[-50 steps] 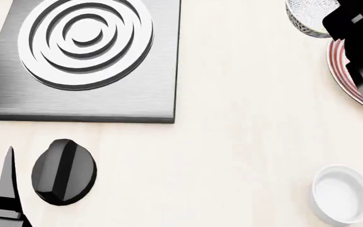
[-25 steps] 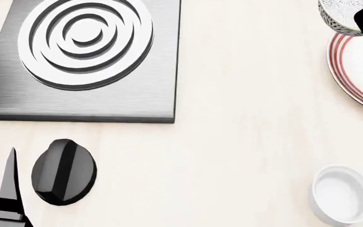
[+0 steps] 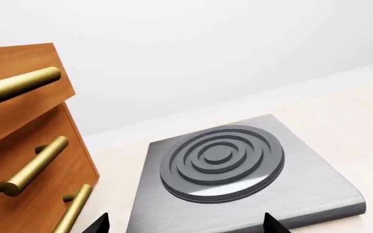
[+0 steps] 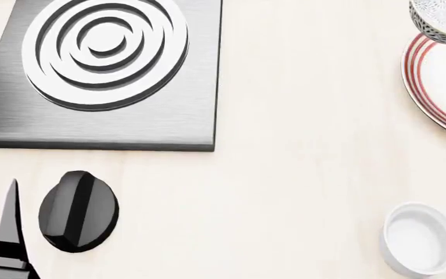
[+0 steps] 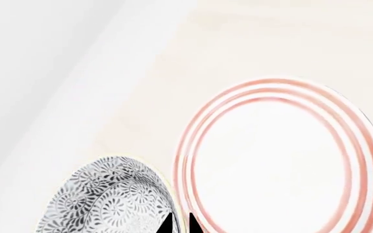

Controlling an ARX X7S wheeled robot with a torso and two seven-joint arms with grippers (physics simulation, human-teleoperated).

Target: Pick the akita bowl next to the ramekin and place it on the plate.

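Pale worktop (image 4: 308,145) | akita bowl (image 5: 109,199) pinched at rim by right gripper (image 5: 178,224), beside plate (image 5: 277,160), unplaced | left gripper (image 3: 183,225) jaws wide, idle

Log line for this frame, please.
phase: carry | right gripper: shut on akita bowl | bowl: beside plate, not on it | left gripper: open, idle

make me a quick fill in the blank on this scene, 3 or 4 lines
1. The rings around the rim of the plate are ____ in colour.
2. In the head view the ramekin holds ____.
3. The speckled bowl sits ____ the plate, not on it.
4. The handles on the wooden drawers are ____ in colour.

Missing words: red; nothing; beside; gold
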